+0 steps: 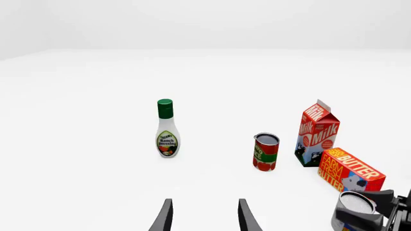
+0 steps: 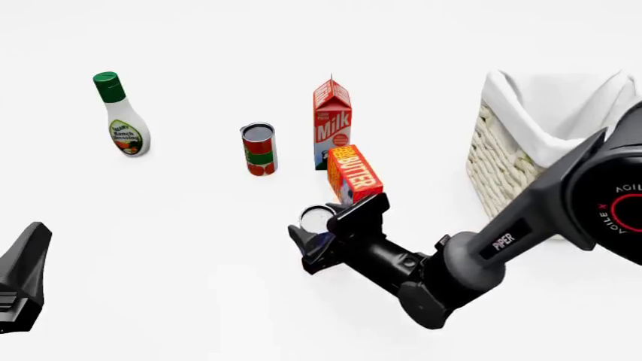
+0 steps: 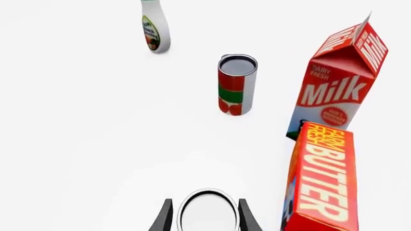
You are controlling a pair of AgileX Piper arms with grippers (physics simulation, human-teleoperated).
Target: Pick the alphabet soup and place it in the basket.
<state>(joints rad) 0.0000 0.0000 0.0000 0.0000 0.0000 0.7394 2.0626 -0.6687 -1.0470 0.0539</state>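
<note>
At the lower left edge of the front view sits the left gripper [image 2: 25,274], dark and idle, well apart from every grocery; its own wrist view shows its two fingers [image 1: 165,219] spread with only bare white table [image 2: 180,226] between them. In the upper left stands the ranch dressing bottle [image 2: 122,116], upright with a green cap. Further right, near the upper middle, the red-and-green can [image 2: 258,149] stands upright, and just beside it to the right the milk carton [image 2: 332,124]. In front of the carton lies the butter box [image 2: 354,173], tilted. Just below and left of that box, near the frame's centre, the alphabet soup [image 2: 318,219] stands on the table, its silver-white top showing, with the right gripper [image 2: 331,232] around it; the right wrist view shows a finger [image 3: 164,217] at each side of the can's top, not yet closed against it. At the upper right stands the basket [image 2: 501,162], well apart from the soup.
</note>
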